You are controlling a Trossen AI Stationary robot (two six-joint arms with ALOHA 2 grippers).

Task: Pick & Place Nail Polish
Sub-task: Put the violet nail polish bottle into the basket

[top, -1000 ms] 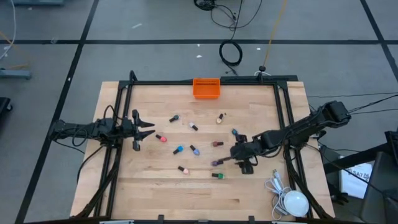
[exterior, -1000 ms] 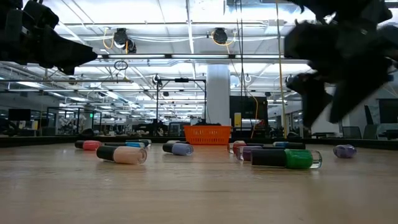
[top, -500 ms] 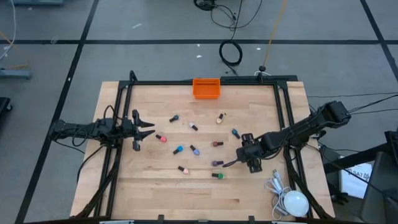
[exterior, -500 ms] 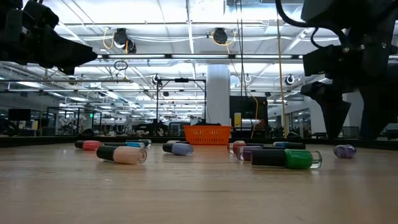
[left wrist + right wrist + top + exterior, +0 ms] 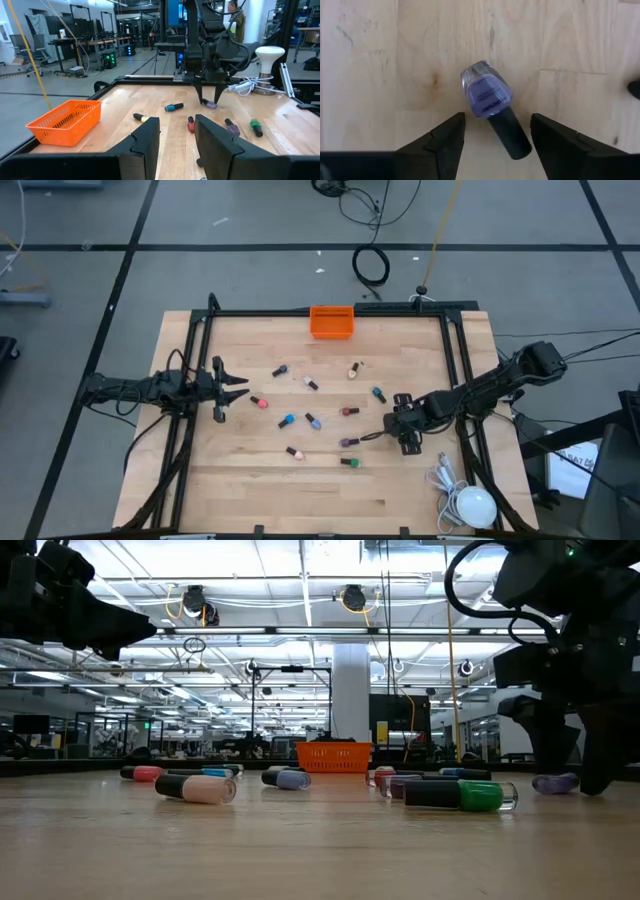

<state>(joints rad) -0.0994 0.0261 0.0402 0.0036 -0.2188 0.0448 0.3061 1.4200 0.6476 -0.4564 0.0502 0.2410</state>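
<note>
Two dark fingers (image 5: 445,137) of the right gripper (image 5: 364,438) stand apart astride a small purple nail polish bottle (image 5: 492,105) lying on the wooden tabletop (image 5: 250,480). Left gripper (image 5: 240,387) waits at the left edge, fingers narrowly parted and empty.

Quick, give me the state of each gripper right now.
Left gripper: open, holding nothing, waiting at the table's left side.
Right gripper: open, fingers either side of the purple nail polish bottle, not yet gripping it.

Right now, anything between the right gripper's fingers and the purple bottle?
Nothing. In the right wrist view the purple nail polish bottle lies on bare wood between the right gripper's open fingers, with clear gaps on both sides.
</note>
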